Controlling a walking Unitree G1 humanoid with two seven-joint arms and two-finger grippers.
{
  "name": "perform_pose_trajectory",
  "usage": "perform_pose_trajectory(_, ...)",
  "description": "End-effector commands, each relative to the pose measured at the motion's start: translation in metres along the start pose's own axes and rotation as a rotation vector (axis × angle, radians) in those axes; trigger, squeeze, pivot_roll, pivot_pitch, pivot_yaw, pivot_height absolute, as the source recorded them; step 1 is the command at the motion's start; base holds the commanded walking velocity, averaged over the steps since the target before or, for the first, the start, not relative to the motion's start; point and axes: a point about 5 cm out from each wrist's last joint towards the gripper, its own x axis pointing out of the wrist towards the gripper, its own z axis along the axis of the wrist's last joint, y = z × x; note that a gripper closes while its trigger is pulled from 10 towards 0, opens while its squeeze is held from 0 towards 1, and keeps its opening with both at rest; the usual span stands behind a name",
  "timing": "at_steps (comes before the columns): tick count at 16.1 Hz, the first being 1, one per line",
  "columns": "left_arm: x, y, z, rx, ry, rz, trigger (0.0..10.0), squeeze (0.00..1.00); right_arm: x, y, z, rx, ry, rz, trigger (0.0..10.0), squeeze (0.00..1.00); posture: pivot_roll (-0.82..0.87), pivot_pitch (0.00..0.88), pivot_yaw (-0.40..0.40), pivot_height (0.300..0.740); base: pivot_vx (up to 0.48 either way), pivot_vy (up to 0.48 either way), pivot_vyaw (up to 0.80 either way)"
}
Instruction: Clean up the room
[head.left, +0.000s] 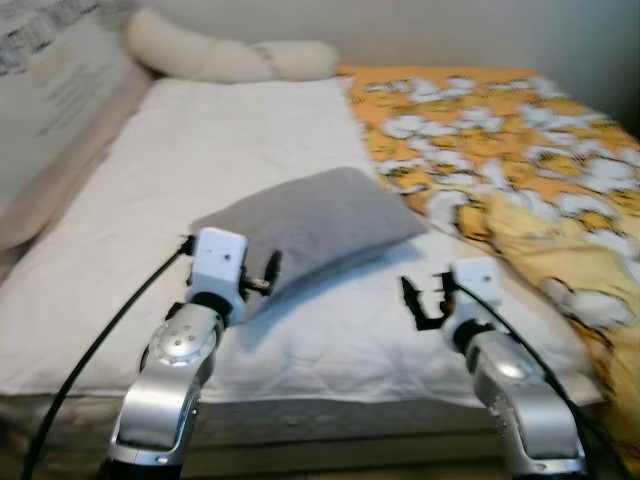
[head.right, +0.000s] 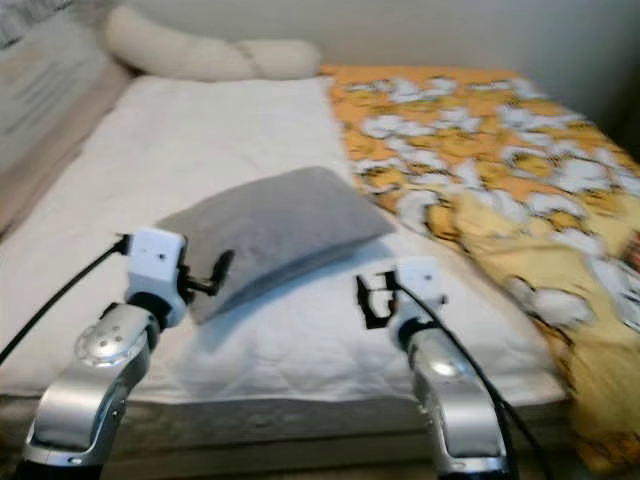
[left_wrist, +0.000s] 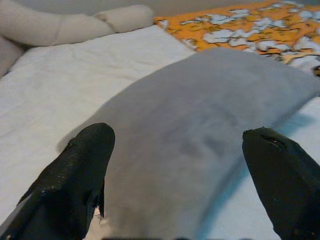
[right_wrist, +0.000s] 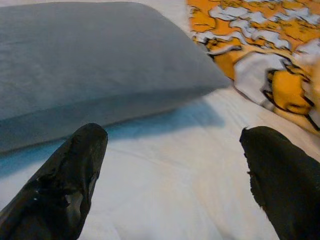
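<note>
A grey pillow (head.left: 315, 225) lies flat in the middle of a bed with a white sheet (head.left: 200, 150). My left gripper (head.left: 265, 280) is open at the pillow's near left corner; in the left wrist view its fingers (left_wrist: 75, 170) stand wide apart with the pillow (left_wrist: 200, 125) right in front of them. My right gripper (head.left: 420, 300) is open too, hovering over the bare sheet just short of the pillow's near right edge (right_wrist: 100, 75). Neither gripper holds anything.
An orange quilt with white cartoon figures (head.left: 500, 140) is rumpled over the bed's right side. A long cream bolster (head.left: 220, 55) lies at the head by the wall. A printed cushion (head.left: 50, 90) leans at the far left. The mattress's front edge (head.left: 330, 400) is just below my arms.
</note>
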Motion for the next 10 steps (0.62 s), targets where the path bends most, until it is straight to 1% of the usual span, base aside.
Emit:
perform_pose_trajectory(1,-0.0017,0.0084,0.0020,0.011,-0.003,0.027,10.0,0.00,0.0022,0.0079,0.0041,0.004,-0.017,0.025,10.0,0.00,-0.05,0.000,-0.033,0.740,0.307,0.000,0.00)
perform_pose_trajectory(10,-0.0021,0.0086,0.0018,0.005,-0.002,0.022,10.0,0.00,0.0020,0.0084,0.0037,0.003,-0.016,0.027,10.0,0.00,-0.05,0.000,-0.033,0.740,0.309,0.000,0.00)
